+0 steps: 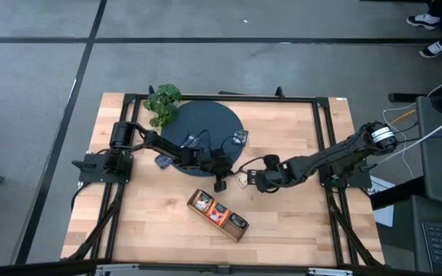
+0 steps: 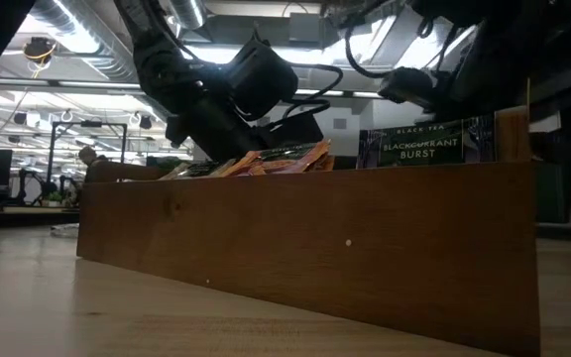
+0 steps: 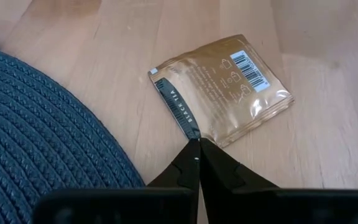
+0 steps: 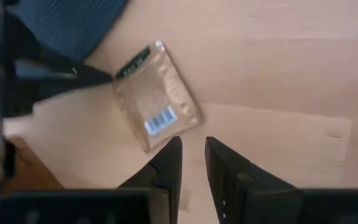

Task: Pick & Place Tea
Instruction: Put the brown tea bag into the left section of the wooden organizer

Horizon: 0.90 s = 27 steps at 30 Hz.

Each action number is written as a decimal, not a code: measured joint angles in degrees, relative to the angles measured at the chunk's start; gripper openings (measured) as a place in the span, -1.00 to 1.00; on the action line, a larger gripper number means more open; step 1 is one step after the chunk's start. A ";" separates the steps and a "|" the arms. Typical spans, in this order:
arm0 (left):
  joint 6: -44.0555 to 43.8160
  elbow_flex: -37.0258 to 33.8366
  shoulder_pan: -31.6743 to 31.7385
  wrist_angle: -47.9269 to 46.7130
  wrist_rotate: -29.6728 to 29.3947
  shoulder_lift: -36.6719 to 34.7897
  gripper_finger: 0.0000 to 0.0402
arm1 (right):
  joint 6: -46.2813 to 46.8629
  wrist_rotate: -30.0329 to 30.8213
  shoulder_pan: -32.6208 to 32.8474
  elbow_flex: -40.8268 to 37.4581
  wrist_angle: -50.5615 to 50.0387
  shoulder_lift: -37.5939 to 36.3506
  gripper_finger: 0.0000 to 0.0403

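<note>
Tea, in the form of a beige sachet [image 3: 221, 87], is seen lying flat on the bare wooden table [image 1: 298, 222], just beside the edge of the dark round mat [image 1: 206, 123] and between the two grippers. The left gripper [image 3: 197, 144] is shut, its fingertips pressed together at one corner of the sachet; whether the corner is actually pinched cannot be told. The right gripper [image 4: 192, 144] is held partly open just short of the opposite edge, with nothing between its fingers. The sachet is judged light, thin and slightly crinkled, so it is likely to slide or flex if pushed. A grip across a raised edge or corner is suggested. Other sachets are stacked in the wooden tray [image 1: 218, 215] nearby.
</note>
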 joint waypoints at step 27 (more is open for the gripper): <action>-3.65 -0.21 -0.03 -0.12 1.33 0.11 -0.99 | 5.95 -0.59 -1.65 -14.76 29.00 4.48 -0.63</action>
